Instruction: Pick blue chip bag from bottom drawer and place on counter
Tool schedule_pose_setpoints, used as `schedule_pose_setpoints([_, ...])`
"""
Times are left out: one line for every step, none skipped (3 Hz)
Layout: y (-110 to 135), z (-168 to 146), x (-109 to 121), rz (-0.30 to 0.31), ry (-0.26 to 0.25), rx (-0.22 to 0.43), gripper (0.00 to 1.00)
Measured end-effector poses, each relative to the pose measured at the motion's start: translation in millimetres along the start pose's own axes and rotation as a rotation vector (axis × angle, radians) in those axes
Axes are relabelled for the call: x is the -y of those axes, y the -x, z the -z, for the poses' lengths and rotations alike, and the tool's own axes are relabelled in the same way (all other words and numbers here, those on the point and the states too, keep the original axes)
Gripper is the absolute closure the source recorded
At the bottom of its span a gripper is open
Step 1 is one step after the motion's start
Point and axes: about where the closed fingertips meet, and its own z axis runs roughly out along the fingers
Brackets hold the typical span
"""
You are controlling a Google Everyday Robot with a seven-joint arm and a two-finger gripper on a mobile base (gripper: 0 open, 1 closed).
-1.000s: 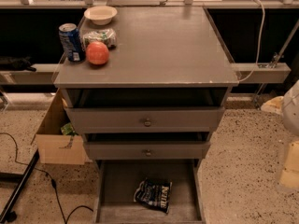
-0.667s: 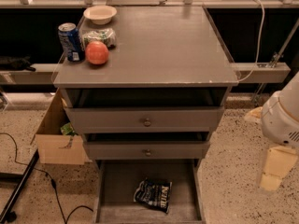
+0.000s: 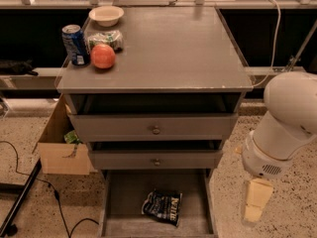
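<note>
Foil's slippery: blue chip bag (image 3: 162,207) lies flat in bottom drawer (image 3: 126,197), end effector (image 3: 256,205) hangs off right (opening: full), might clip the drawer's wall.

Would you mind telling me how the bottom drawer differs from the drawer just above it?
The bottom drawer is pulled far out, floor showing; the middle drawer is barely open. The bottom drawer holds the blue chip bag; the middle drawer's inside is hidden. Both are grey. The gripper hangs right of the bottom drawer.
</note>
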Motion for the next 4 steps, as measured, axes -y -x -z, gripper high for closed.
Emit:
schedule_pose_setpoints([6,-41,-3,0.007,0.074,-0.003,0.0])
schedule_pose_setpoints([5,-73,-5,-0.041,0.083,0.047,0.0])
schedule_pose_setpoints([2,-85,-2,-0.071,0.012,0.102,0.0])
schedule_pose_setpoints([2,-79,4,-0.08,-0.111,0.154,0.0])
